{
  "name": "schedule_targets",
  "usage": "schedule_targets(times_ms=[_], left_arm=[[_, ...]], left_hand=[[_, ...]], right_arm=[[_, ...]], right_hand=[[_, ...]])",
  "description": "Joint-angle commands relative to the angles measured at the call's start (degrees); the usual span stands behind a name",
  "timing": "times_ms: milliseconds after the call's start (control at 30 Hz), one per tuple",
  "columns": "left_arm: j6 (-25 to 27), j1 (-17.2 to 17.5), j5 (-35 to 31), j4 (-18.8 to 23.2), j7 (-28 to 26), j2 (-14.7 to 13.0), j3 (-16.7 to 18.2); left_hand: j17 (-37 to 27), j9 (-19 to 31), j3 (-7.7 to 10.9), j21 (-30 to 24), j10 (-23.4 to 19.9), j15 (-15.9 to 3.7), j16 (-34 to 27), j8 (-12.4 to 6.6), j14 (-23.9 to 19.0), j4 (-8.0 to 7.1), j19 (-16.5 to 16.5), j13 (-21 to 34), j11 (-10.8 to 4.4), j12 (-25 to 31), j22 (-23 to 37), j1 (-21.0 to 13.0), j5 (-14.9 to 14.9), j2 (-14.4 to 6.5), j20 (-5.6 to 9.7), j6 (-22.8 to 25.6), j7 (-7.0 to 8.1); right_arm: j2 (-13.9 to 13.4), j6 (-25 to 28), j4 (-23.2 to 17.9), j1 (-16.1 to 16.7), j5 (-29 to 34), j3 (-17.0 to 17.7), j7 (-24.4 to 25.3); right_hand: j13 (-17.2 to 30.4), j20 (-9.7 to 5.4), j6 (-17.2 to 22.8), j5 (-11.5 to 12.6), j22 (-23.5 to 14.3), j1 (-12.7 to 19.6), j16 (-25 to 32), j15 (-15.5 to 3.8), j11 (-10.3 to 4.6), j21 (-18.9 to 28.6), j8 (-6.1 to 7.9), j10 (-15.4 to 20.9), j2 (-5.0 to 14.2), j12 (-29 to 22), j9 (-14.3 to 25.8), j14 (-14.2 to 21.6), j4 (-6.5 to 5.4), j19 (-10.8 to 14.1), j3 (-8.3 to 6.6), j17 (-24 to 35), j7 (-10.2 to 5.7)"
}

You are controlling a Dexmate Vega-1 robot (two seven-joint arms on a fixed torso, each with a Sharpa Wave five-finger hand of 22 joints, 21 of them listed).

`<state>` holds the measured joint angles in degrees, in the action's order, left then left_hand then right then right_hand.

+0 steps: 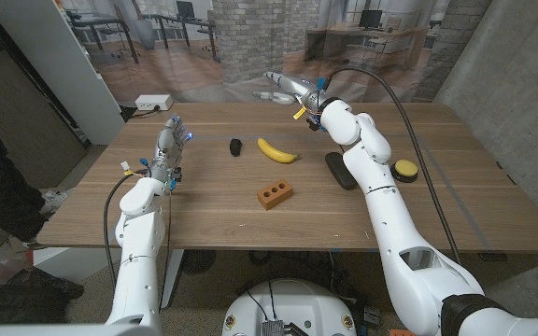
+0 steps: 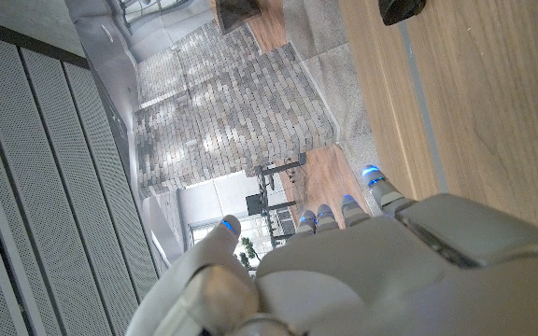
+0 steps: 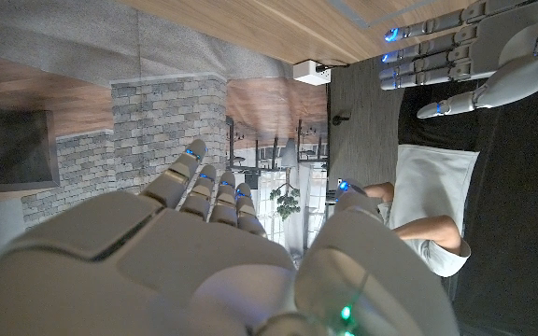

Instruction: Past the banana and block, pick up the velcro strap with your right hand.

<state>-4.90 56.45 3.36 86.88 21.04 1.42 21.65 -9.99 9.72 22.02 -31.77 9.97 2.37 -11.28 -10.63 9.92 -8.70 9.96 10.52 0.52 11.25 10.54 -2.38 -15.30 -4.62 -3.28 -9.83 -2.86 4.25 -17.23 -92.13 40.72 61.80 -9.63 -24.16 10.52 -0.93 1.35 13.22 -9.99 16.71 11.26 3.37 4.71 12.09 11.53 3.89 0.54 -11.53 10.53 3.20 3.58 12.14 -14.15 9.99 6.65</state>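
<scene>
Right hand [image 1: 283, 87]: raised past the table's far edge, fingers spread, holding nothing.
Left hand [image 1: 169, 147]: over the table's left part, fingers apart — nothing in it.
Small black velcro strap [image 1: 235, 146]: on the wooden table [image 1: 437, 205], just left of the yellow banana [image 1: 277, 150].
Orange-brown block with three holes [image 1: 275, 194]: nearer the robot, apart from the banana.
</scene>
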Motion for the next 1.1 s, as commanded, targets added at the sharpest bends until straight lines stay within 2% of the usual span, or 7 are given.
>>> schedule_targets(times_ms=[33, 433, 1100], left_arm=[[-0.4, -0.5, 0.3, -0.9, 0.3, -0.2, 0.6], [-0.3, -0.9, 0.1, -1.5, 0.4, -0.5, 1.0], [-0.1, -1.7, -0.1, -2.5, 0.8, -0.9, 1.6]], left_hand=[[-0.3, 0.3, -0.07, 0.1, 13.6, 0.02, 0.2, 0.10, 15.9, -0.13, 12.6, 0.1, 0.25, 0.1, 0.1, -0.2, -0.5, -2.5, 0.58, -10.1, -0.27], [-0.3, 0.3, -0.15, 0.3, 13.6, -0.10, 0.2, 0.10, 15.9, -0.14, 12.5, 0.1, 0.19, 0.1, 0.1, -0.2, -0.5, -2.5, 0.85, -10.1, -0.18], [-0.3, 0.3, -0.31, 0.7, 13.6, -0.19, 0.2, 0.10, 16.0, -0.12, 12.4, 0.1, 0.11, 0.1, 0.1, -0.1, -0.6, -2.4, 0.84, -10.0, -0.11]], right_arm=[[-0.1, 0.4, 1.0, -1.2, 3.7, -2.6, -0.1], [0.2, 1.0, 3.0, -2.4, 6.4, -4.6, 0.1], [-0.1, -0.2, 8.4, -6.2, 8.4, -7.5, 0.9]], right_hand=[[0.3, 0.38, 0.1, 0.2, -0.1, 0.7, 0.0, -0.01, 0.17, 0.2, -0.27, 0.5, -0.13, 0.1, 0.2, 0.3, 0.45, 0.4, 0.08, 0.1, 0.82], [0.3, 0.31, 0.1, 0.3, -0.1, 1.3, 0.1, -0.09, 0.20, 0.4, -0.25, 0.7, -0.48, 0.1, 0.2, 0.9, 0.95, 1.2, 0.21, 0.1, 0.89], [0.3, 0.42, 0.2, 0.5, -0.1, 2.2, 0.0, -0.11, 0.27, 0.4, -0.23, 0.9, -0.62, 0.1, 0.3, 1.3, 1.58, 1.7, 0.22, 0.1, 0.94]])
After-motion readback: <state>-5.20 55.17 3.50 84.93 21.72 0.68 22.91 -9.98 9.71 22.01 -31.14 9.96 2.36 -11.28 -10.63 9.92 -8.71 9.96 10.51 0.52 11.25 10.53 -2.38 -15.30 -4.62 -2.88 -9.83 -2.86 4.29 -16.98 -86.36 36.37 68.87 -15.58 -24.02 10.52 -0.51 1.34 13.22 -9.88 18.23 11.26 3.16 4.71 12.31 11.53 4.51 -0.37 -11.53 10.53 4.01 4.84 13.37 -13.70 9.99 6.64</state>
